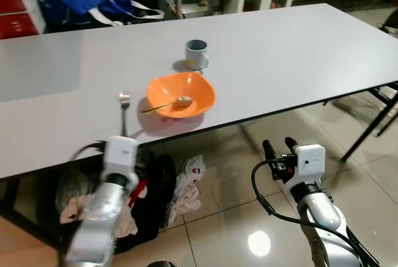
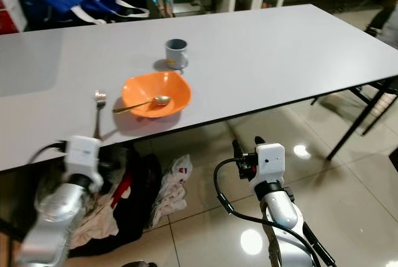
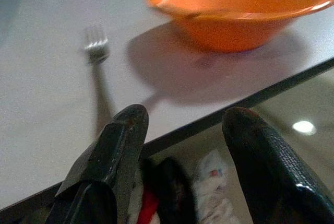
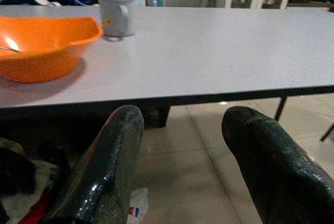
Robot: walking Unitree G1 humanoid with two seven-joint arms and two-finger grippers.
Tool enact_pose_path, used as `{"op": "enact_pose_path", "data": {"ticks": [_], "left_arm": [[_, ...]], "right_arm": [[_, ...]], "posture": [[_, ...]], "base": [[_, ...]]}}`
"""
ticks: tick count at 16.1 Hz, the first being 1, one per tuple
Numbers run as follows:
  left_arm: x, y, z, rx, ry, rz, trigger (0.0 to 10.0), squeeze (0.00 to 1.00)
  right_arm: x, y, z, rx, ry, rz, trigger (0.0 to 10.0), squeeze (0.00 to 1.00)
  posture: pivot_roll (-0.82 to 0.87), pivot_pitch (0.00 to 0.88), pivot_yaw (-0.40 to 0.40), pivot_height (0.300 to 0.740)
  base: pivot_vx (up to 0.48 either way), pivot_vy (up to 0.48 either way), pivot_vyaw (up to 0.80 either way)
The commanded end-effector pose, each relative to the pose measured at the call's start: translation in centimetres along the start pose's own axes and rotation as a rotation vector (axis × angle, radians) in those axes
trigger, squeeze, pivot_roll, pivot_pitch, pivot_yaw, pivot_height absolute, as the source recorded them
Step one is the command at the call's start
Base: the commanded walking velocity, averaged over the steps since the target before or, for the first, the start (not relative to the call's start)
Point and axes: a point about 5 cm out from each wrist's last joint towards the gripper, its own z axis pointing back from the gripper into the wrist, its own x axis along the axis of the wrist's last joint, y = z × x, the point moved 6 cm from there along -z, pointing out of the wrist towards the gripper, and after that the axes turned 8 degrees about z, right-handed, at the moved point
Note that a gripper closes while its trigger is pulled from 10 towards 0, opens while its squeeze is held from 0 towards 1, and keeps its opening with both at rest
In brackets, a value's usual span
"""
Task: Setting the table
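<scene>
A long, pale grey rectangular table spans the scene from left to far right. Near its near edge sits a shallow orange plastic bowl, and in it we see a gold-handled metal spoon with its handle pointing left. Just beyond the bowl stands a small grey-blue ceramic mug, close to the bowl but apart from it. Left of the bowl, apart from it, lies a thin silver metal fork, tines toward the far side and handle toward the near edge.

The left gripper hovers at the table's near edge, just short of the fork handle, its two black fingers spread and holding nothing. The right gripper hangs just above table level to the right, likewise parted and empty.

We judge the fork to be light, rigid and smooth, and so liable to slide on the tabletop. Lying flat, it offers little height for pinching. We would take it across the handle, near the table edge.
</scene>
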Motion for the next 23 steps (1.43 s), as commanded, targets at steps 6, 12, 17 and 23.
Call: {"op": "enact_pose_path", "data": {"ticks": [6,12,17,23], "left_arm": [[-2.0,-0.4,-0.4,-0.018,0.075,0.227,10.0,0.00],[-2.3,-0.6,-1.0,-0.033,0.084,0.119,10.0,0.00],[-1.8,-2.0,-1.6,-0.056,0.062,0.142,10.0,0.00],[-1.3,-2.5,-1.9,-0.054,0.034,0.173,10.0,0.00]], "right_arm": [[-0.9,-0.8,-0.1,-0.060,0.023,-0.014,10.0,0.00],[-1.3,-0.2,-0.4,-0.037,0.035,-0.004,10.0,0.00],[-1.3,0.1,-0.5,-0.008,0.037,0.000,10.0,0.00],[-1.2,0.4,-0.8,0.010,0.033,-0.002,10.0,0.00]], "posture": [[0.01,0.000,0.041,0.740],[0.01,0.000,0.045,0.740],[0.00,0.000,0.037,0.740],[0.00,0.000,0.026,0.740]], "base": [[0.000,0.000,0.00],[0.000,0.000,0.00],[0.000,0.000,0.00],[0.000,0.000,-0.17]]}}
